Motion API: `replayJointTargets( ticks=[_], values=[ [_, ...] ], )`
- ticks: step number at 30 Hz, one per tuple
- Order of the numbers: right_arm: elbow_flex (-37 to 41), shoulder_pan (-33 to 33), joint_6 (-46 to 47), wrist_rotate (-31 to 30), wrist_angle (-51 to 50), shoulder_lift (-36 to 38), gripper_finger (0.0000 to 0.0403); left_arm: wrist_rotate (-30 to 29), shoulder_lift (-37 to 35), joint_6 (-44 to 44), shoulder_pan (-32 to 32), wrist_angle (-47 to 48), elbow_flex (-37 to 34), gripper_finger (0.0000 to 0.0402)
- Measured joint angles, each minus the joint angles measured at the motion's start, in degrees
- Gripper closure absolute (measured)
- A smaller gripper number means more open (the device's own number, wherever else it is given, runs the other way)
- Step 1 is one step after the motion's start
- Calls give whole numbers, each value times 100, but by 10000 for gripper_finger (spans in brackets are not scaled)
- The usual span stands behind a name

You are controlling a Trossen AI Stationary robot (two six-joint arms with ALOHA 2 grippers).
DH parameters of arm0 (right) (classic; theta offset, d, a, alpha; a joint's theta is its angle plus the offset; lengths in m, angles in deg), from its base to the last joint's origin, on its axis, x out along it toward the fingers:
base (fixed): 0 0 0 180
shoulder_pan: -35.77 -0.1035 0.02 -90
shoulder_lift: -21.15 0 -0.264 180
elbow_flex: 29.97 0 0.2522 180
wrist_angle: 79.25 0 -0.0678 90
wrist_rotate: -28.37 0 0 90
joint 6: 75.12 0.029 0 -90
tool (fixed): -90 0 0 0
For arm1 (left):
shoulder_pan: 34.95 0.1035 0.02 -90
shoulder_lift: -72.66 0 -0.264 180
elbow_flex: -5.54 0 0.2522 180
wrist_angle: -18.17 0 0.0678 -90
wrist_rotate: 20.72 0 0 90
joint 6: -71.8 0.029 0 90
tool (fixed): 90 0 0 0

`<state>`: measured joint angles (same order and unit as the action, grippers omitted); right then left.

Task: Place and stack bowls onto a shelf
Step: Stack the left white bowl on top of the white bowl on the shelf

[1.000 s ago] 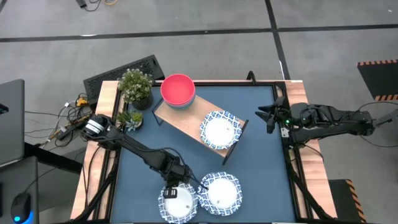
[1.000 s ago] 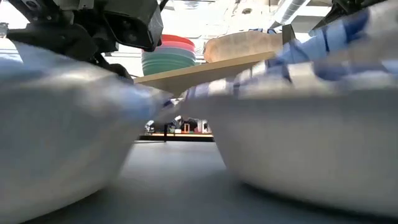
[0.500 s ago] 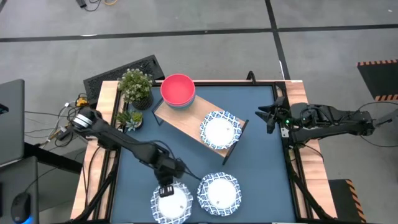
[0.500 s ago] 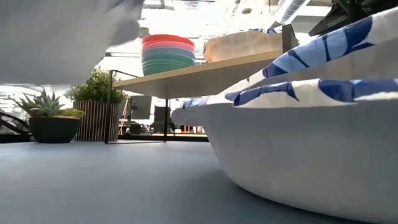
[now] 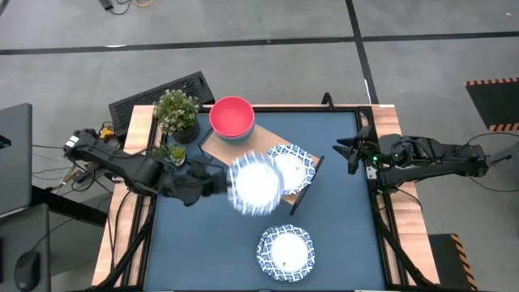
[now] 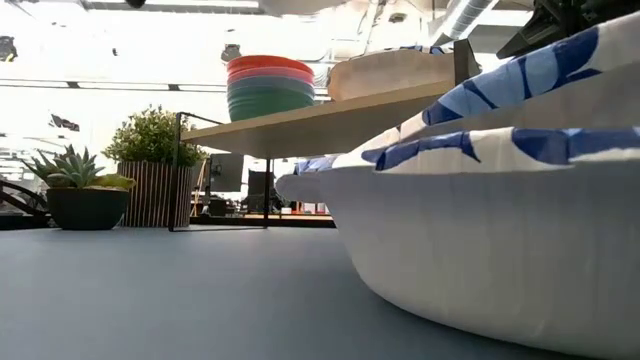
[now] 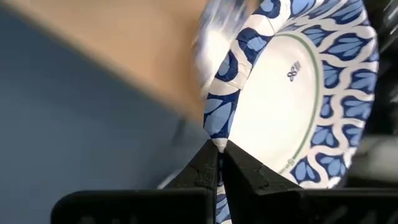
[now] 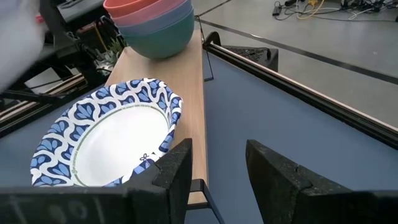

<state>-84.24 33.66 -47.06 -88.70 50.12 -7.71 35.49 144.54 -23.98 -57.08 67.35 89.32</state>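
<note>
**Operator:** From above I count seven bowls. Four are stacked at the far end of the shelf [image 5: 243, 158], red, pink, blue and green from the top down. The other three are white with blue-patterned rims.

**Colleague:** Where are those three?

**Operator:** One patterned bowl on the shelf [image 5: 290, 169] rests at the board's near end. One patterned bowl on the table [image 5: 285, 251] sits on the blue tabletop [image 5: 340, 219], near the front edge. The third, the carried bowl [image 5: 256, 184], is in the air over the shelf's edge, just beside the one on the board and blurred with motion.

**Colleague:** And the arms?

**Operator:** I have two. The left gripper [image 7: 217, 163] is pinched tight on the carried bowl's rim; my left wrist view shows both fingers closed together on the patterned edge, with the bowl tilted on its side. The right gripper [image 8: 214, 163] waits at the table's right edge, its fingers partly open and holding nothing, looking along the shelf.

**Colleague:** Anything else on the table?

**Operator:** Two potted plants at the far left corner: a taller leafy plant [image 5: 178, 113] in a ribbed pot and a small succulent [image 6: 78, 183] in a dark bowl-shaped pot.
</note>
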Motion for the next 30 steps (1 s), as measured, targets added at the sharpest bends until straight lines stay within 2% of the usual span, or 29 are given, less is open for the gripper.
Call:
replayJointTargets(
  ticks=[3,6,9,14,21,25,30],
  values=[
    [0,0,1,-1,-4,0,226,-578,61,-228,131,-670,2,401],
    [0,0,1,0,-8,0,226,-455,328,-191,368,-1474,5,401],
    [0,0,1,-2,-10,0,226,-227,724,-406,575,-1713,234,401],
    [0,0,0,-2,-10,0,226,232,1279,-699,882,-1032,935,401],
    [0,0,-3,-2,-103,0,226,624,1890,-337,1280,-155,1810,401],
    [0,0,-4,-3,-224,0,226,1020,2035,-469,1361,86,1878,401],
    [0,2,-6,-4,-287,2,226,971,2080,-600,1433,611,1881,401]
  ],
)
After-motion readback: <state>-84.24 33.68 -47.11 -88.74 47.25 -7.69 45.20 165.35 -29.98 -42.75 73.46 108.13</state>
